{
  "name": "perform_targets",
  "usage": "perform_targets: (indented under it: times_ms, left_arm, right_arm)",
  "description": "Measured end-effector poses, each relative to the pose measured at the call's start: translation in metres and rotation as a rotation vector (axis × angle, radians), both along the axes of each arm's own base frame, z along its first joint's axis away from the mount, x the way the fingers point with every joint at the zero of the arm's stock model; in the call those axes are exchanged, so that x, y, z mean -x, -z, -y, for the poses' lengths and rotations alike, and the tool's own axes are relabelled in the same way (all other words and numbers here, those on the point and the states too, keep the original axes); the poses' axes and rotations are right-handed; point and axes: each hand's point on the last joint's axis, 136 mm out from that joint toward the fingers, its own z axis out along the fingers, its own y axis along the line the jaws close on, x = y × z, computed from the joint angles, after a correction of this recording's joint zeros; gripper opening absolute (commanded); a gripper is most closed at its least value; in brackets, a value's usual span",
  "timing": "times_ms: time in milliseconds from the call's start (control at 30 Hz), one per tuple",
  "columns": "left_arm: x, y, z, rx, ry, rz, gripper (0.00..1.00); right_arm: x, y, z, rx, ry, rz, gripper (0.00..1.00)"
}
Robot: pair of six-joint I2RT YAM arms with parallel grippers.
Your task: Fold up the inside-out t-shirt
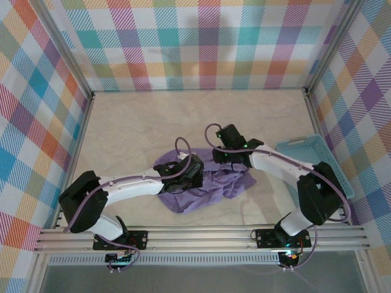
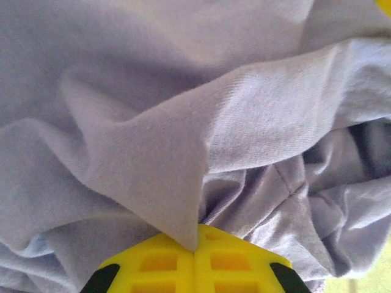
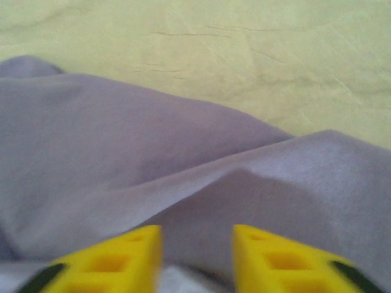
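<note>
The inside-out t-shirt [image 1: 215,187] lies crumpled in a lavender heap at the middle of the table. My left gripper [image 1: 194,173] rests on the heap's left part. In the left wrist view its yellow fingers [image 2: 159,262] meet with no gap, and a pointed fold of the t-shirt [image 2: 153,152] runs into the seam between them at the left gripper [image 2: 195,247]. My right gripper [image 1: 225,156] hangs over the heap's far edge. In the right wrist view the right gripper [image 3: 197,239] stands open, its fingertips apart over a raised ridge of the t-shirt [image 3: 122,140].
A light blue plastic basket [image 1: 309,152] stands at the right side by the checked wall. Pale beige tabletop [image 1: 140,125] stretches behind and left of the heap, and it shows beyond the cloth as tabletop [image 3: 244,49]. Checked walls close three sides.
</note>
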Motion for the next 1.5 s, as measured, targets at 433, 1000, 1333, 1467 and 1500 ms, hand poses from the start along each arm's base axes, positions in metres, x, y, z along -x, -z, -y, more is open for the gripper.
perform_targets:
  times_ms: [433, 1000, 1333, 1467, 1500]
  left_arm:
    - [0.002, -0.011, -0.009, 0.007, 0.015, 0.051, 0.0]
    - [0.041, -0.012, 0.018, -0.023, 0.232, 0.138, 0.0]
    - [0.039, -0.017, 0.007, -0.048, 0.205, 0.176, 0.0]
    - [0.037, -0.017, 0.004, -0.057, 0.196, 0.185, 0.0]
    - [0.037, -0.017, 0.004, -0.058, 0.194, 0.187, 0.0]
  right_arm:
    - [0.042, 0.049, 0.017, 0.133, -0.077, -0.11, 0.53]
    - [-0.015, 0.003, 0.019, 0.154, 0.052, 0.019, 0.08]
    - [0.006, -0.006, 0.024, 0.093, 0.036, 0.0, 0.43]
    - [0.035, -0.011, 0.015, 0.02, 0.001, -0.026, 0.45]
    - [0.042, -0.008, 0.01, 0.009, -0.016, -0.042, 0.45]
